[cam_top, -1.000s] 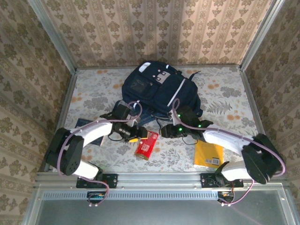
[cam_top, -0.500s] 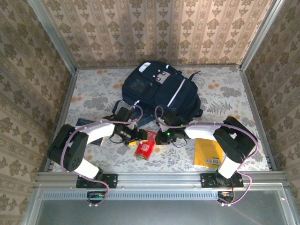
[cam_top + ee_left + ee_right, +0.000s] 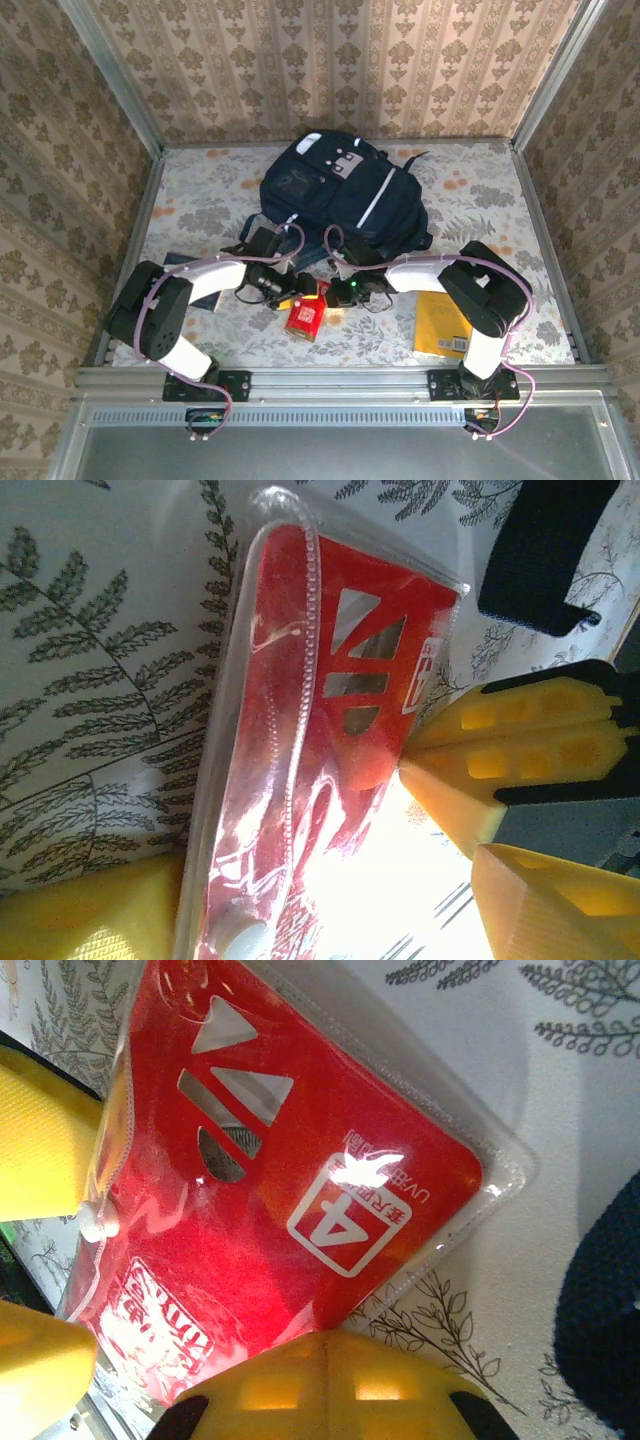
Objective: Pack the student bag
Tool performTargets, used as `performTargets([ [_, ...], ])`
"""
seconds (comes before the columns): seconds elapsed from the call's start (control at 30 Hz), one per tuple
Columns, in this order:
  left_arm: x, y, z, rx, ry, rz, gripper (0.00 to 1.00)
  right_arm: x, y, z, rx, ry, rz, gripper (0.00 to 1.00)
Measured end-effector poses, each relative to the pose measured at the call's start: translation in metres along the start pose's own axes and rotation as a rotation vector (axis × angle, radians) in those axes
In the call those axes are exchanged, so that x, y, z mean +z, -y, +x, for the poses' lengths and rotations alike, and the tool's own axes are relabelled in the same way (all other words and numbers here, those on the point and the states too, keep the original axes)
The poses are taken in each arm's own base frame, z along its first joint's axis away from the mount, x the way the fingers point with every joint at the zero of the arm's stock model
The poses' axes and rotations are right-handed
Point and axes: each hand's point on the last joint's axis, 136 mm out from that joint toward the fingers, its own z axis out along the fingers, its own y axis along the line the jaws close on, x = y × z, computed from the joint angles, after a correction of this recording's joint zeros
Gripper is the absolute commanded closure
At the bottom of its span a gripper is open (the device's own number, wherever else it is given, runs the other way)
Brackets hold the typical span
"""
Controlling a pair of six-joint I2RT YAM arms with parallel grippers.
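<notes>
Showing a red pouch (image 3: 304, 316) in clear plastic lying flat on the floral tabletop (image 3: 500, 200), with both arms converging on it. The student bag (image 3: 335, 190) lies on the far side of the pouch from the arm bases, near it but apart, front panel up, white stripe and white buckle tabs visible; one dark strap end (image 3: 540, 550) reaches toward the pouch's far corner. The left gripper (image 3: 295, 298) meets the pouch from its left side with its jaws spread wide: in the left wrist view its yellow fingers (image 3: 90, 915) stand on either side of the pouch's near end, one just beside the clear edge, the other set off with bright tabletop between it and the pouch, so nothing is clamped. The right gripper (image 3: 332, 299) meets the pouch from its right side, clenched tight; in the right wrist view its two pads (image 3: 320, 1385) press together at the pouch's long edge, touching it, and whether any of the clear film is pinched between them cannot be told. A yellow booklet (image 3: 443, 325) lies well to the right of the pouch, and a flat blue item (image 3: 178, 265) lies well to its left, partly under the left arm.
</notes>
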Motion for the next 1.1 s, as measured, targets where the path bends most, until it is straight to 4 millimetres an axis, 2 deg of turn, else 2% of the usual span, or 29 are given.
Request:
performTargets([
  [0.13,0.005,0.014,-0.002,0.044,0.008,0.071,0.38,0.002,-0.001,-0.001,0.008,-0.005,-0.013,1.00],
  [0.33,0.005,0.035,-0.006,0.091,0.017,0.160,0.64,0.003,-0.004,-0.004,0.016,0.004,-0.027,1.00],
  [0.5,0.004,0.033,-0.008,0.083,0.024,0.163,0.85,0.003,-0.003,-0.005,0.024,0.013,-0.033,1.00],
  [0.67,0.004,0.025,-0.010,0.061,0.035,0.140,0.93,0.000,0.000,-0.005,0.035,0.024,-0.033,1.00],
  [0.73,0.002,0.026,-0.010,0.066,0.039,0.143,0.96,-0.002,0.000,-0.005,0.033,0.032,-0.028,0.93],
  [0.8,-0.003,0.029,-0.011,0.075,0.052,0.150,1.00,-0.007,0.002,-0.008,0.033,0.055,-0.009,0.79],
  [0.87,-0.013,0.036,-0.010,0.098,0.070,0.162,1.00,-0.018,0.003,-0.012,0.020,0.091,0.016,0.68],
  [0.93,-0.028,0.049,-0.012,0.136,0.107,0.180,1.00,-0.038,0.003,-0.021,0.012,0.154,0.026,0.61],
  [1.03,-0.057,0.075,-0.019,0.212,0.198,0.227,1.00,-0.085,0.002,-0.043,0.029,0.296,0.003,0.50],
  [1.1,-0.077,0.093,-0.024,0.259,0.274,0.266,1.00,-0.122,-0.003,-0.057,0.049,0.413,-0.038,0.37],
])
